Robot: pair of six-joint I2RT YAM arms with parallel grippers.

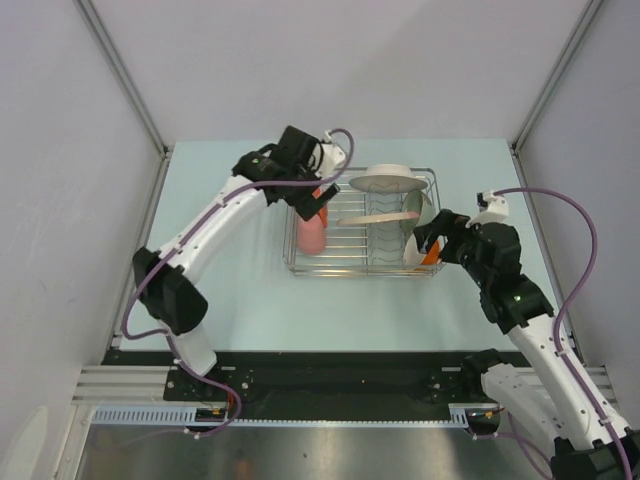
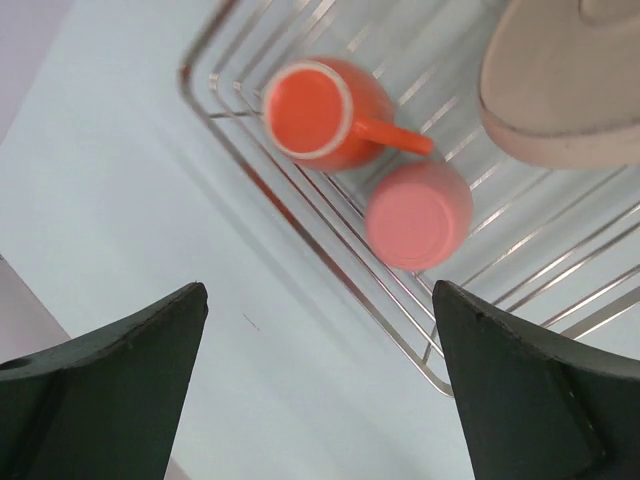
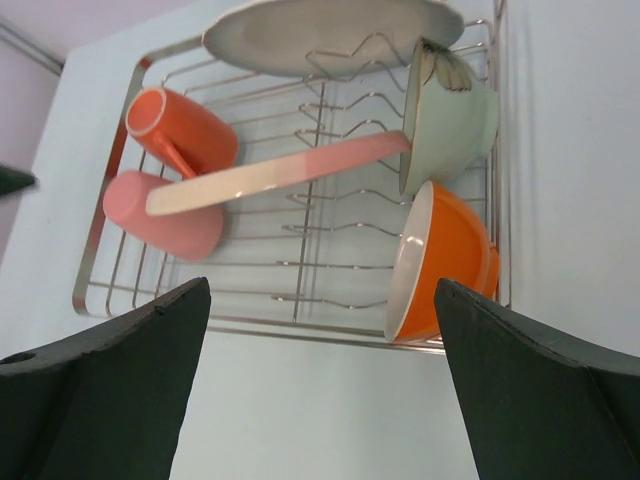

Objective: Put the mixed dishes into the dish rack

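Observation:
The dish rack is a silver wire basket on the pale table. In it an orange mug and a pink tumbler lie at the left end. A large whitish plate leans at the back, and a pink plate lies tilted across the dividers. A pale green bowl and an orange bowl with a white inside stand on edge at the right end. My left gripper hangs open above the rack's left corner, holding nothing. My right gripper is open in front of the rack's right end, also holding nothing.
Grey walls close in the table on the left, right and back. Bare pale table lies in front of and to the left of the rack. A black base rail runs along the near edge.

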